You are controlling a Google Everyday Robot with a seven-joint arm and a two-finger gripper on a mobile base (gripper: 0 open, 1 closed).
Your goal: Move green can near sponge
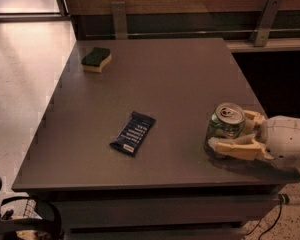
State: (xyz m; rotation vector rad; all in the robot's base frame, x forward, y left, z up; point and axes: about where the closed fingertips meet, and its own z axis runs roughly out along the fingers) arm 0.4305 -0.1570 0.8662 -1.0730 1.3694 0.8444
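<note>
The green can (224, 126) stands upright near the table's front right corner, silver top and pull tab showing. My gripper (230, 132) reaches in from the right, and its pale fingers (236, 147) sit against the near and far sides of the can, shut on it. The can rests on the table. The sponge (96, 59), dark green on a pale yellow base, lies at the far left of the table, well away from the can.
A flat dark blue snack wrapper (133, 132) lies mid-table, toward the front. The grey table (165, 84) ends close to the right of the can. A wooden wall with metal brackets (120, 19) runs behind. Light floor lies to the left.
</note>
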